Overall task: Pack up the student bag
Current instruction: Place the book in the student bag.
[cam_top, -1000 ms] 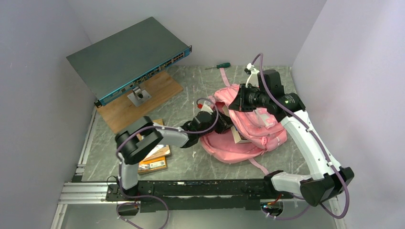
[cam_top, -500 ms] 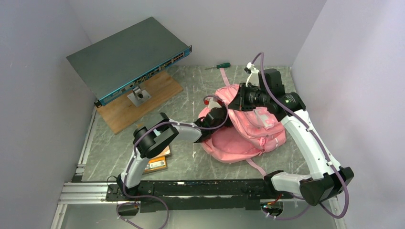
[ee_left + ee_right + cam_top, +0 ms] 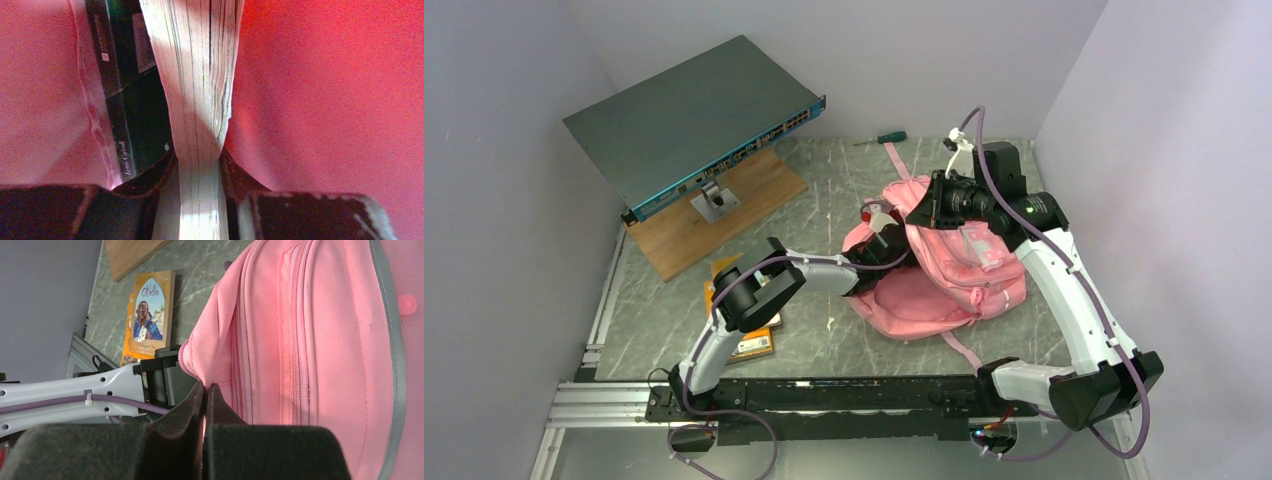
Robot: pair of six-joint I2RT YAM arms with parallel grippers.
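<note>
The left gripper [image 3: 200,170], clamping a thick cream-paged book [image 3: 195,75], aims its long axis toward 2 o'clock into the soft pink fabric backpack [image 3: 944,290], at 3 o'clock on the grey stone table [image 3: 824,190], whose rim the right gripper [image 3: 205,395] pinches.

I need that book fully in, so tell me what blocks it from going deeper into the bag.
Nothing visible does. The book in the left hand is already inside the pink bag; a dark green book lies beside it, not ahead.
</note>
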